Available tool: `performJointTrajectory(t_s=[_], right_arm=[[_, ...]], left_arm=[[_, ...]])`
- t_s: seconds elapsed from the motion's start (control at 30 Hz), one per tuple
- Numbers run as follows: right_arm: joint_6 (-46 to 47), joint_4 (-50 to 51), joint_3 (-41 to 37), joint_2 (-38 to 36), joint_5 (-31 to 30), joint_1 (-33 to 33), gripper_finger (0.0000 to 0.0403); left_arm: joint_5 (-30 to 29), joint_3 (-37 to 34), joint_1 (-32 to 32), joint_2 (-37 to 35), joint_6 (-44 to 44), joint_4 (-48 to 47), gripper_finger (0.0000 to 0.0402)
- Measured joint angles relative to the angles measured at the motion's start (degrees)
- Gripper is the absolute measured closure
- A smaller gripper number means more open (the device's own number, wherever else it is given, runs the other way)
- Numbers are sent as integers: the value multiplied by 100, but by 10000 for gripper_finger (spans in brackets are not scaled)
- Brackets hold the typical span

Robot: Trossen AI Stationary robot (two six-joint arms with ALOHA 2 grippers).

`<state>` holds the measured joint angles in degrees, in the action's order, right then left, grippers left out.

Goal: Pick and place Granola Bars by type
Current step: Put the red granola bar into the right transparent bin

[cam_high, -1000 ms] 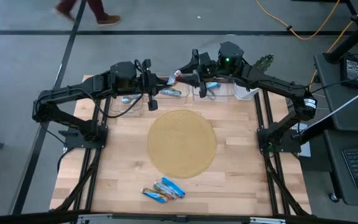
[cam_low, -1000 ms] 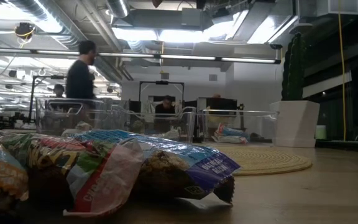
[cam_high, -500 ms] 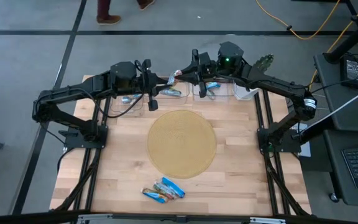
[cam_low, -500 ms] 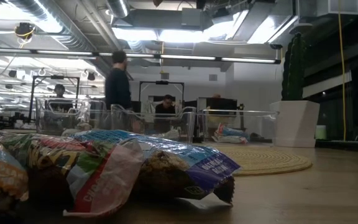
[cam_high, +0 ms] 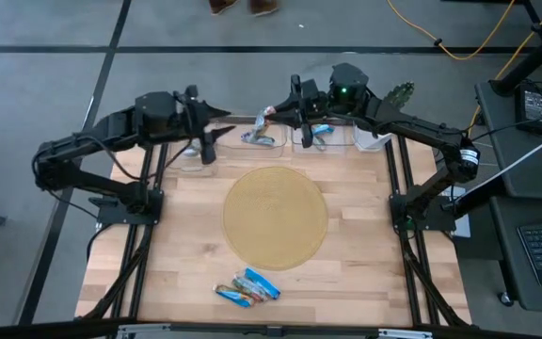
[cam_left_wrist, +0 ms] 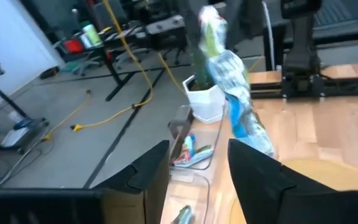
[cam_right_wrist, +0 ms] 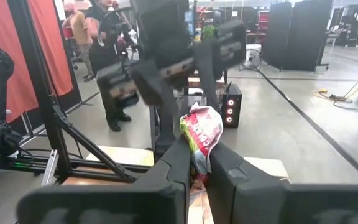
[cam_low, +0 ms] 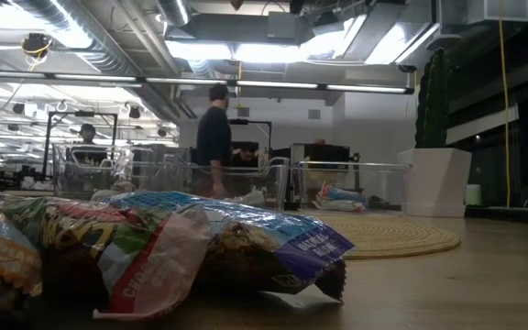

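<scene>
My right gripper (cam_high: 283, 115) is shut on a granola bar (cam_high: 263, 119) with a red, green and blue wrapper, high above the clear bins (cam_high: 263, 140) at the table's far edge. My left gripper (cam_high: 210, 141) stands open to the left of that bar with nothing between its fingers. The left wrist view has the bar (cam_left_wrist: 236, 93) ahead of the open fingers. Several more granola bars (cam_high: 247, 287) lie in a heap near the table's front edge and fill the foreground of the low view (cam_low: 154, 247). The round tan mat (cam_high: 276, 217) lies in the middle. My right gripper pinches the bar between its two fingers close to the red-and-green end (cam_right_wrist: 201, 132), which sticks out past the fingertips. The fingers come level from the table's right side. The bar is lifted clear, and its blue part (cam_left_wrist: 247, 121) slants away below the hold.
Three clear bins line the far edge; the left one (cam_high: 192, 151) and the right one (cam_high: 314, 135) hold wrapped bars. A white pot with a plant (cam_high: 376, 139) stands at the far right. A person walks in the room behind (cam_low: 214, 137).
My left gripper has let go of the bar and drawn back toward the table's left edge. The bar stays in the air in my right gripper, which has kept its place. A person has walked across the room behind the table.
</scene>
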<state>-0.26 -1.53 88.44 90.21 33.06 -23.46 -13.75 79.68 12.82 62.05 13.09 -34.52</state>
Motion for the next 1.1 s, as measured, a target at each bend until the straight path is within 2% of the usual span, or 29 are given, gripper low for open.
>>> performJointTrajectory(t_s=[0.27, 0.5, 0.87, 1.1], right_arm=[[-190, 318, 0, 0, -27, 0, 370], [-668, 1072, -1, -215, -409, -103, 374], [-1192, 2879, -2, -1235, -1257, -395, 373], [-1199, 4228, -2, -1737, -2205, -457, 369]], left_arm=[[-58, 0, 0, -180, -140, -60, 240], [-55, 0, 0, -125, -144, -189, 240], [-58, 0, 0, -117, -188, -307, 242], [-59, 0, 2, -117, -188, -309, 238]])
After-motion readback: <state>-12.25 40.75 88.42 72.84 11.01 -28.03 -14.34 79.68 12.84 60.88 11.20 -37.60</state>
